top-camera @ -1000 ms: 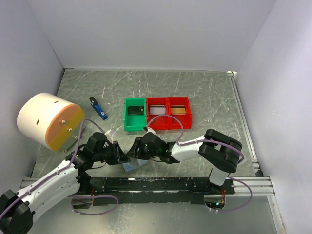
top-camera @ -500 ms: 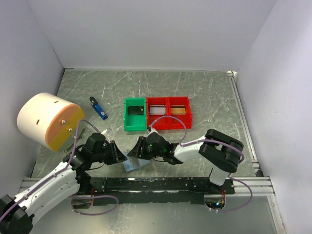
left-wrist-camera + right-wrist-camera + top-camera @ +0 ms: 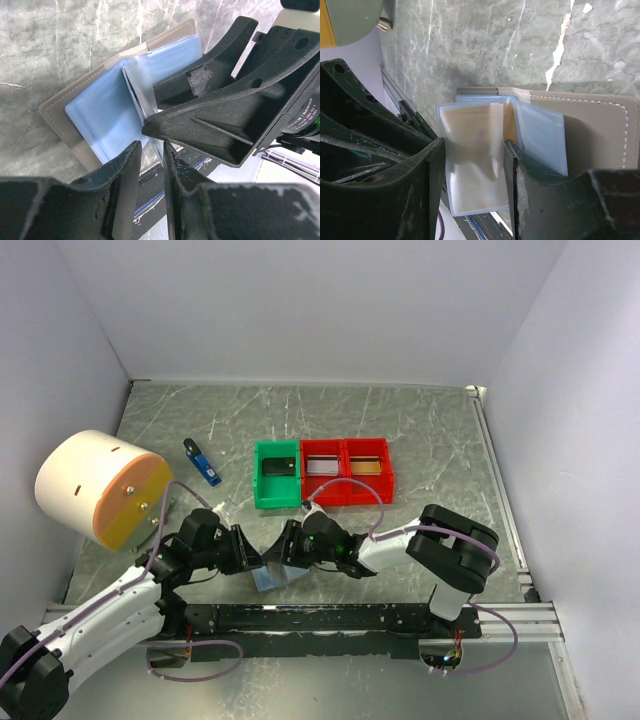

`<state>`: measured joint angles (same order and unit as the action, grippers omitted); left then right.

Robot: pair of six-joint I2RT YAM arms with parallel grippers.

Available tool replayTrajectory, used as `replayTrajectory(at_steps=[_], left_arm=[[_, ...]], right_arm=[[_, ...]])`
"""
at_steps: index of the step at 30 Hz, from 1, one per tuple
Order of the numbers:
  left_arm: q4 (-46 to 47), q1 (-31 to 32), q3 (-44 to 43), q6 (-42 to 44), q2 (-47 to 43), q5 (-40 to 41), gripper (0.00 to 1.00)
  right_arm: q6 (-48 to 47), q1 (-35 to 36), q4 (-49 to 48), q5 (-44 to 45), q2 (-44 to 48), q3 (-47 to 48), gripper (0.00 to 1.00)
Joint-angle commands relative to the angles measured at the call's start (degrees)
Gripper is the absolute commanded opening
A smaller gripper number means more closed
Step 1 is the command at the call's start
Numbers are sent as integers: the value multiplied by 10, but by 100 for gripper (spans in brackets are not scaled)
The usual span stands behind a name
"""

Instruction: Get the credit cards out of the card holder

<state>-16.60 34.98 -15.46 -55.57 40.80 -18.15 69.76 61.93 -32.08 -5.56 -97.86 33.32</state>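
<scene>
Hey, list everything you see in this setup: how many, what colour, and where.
card holder: one, grey outside and pale blue inside, lying open near the table's near edge, between the grippers
green tray: one, green, mid-table
red trays: two, red, side by side, right beside the green tray
gadget: one, blue and black, left of the green tray
cylinder: one, white with an orange face, far left
table: one, green-grey marbled
left gripper: one, black, at the holder's left
right gripper: one, black, fingers astride a clear sleeve
</scene>
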Motion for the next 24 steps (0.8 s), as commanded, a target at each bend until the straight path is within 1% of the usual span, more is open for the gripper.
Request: replayTrajectory(at_steps=[1,6,13,16,19,21,24], left_arm=[[35,3,10,-6,9,-17,34],[34,7,12,-3,22,-9,28],[43,11,14,0,32,-3,28],[55,14,14,-4,35,-7,30],[61,18,14,-11,31,-11,35],[57,19,15,-17,25,-14,38],[26,26,18,-35,4,-10,41]], right_arm=[[-10,-2,99,8,-31,-37,47],[-9,-3,92,4,-31,-39,47],[4,-10,45,-14,-36,-59,48],[5,-10,46,-14,-38,-60,49],[6,-10,45,-12,-40,-60,49],[8,-11,45,-13,-41,-60,50],[11,-12,42,-14,-43,-58,49]])
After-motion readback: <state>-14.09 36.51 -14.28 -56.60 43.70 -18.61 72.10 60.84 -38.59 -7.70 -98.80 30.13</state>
